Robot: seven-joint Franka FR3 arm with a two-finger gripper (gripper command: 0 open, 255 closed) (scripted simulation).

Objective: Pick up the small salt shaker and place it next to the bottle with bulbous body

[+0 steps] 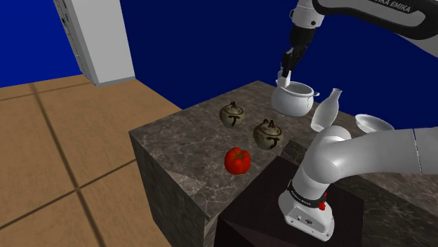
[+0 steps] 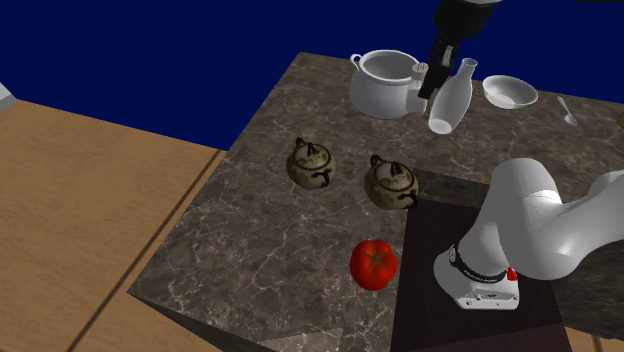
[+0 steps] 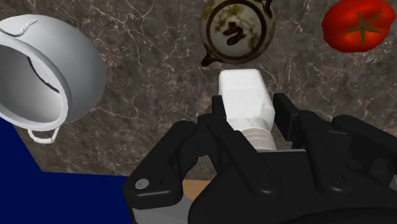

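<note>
My black gripper [image 3: 249, 124] is shut on a small white salt shaker [image 3: 245, 100], clasped between both fingers and held in the air above the dark marble counter [image 3: 159, 76]. In the shoulder view the gripper [image 1: 286, 70] hangs just over the white pot [image 1: 293, 98]. In the second exterior view the shaker [image 2: 421, 70] shows beside the fingers, between the pot [image 2: 385, 85] and the white bulbous bottle [image 2: 450, 100]. That bottle [image 1: 326, 111] lies on its side to the shoulder view's right of the pot.
Two brown round lidded jars [image 1: 231, 114] [image 1: 267, 133] and a red tomato [image 1: 238, 160] sit on the counter nearer the stand. A white bowl [image 1: 373, 124] lies beyond the bottle. The counter's far edge [image 3: 63, 172] runs close behind the pot.
</note>
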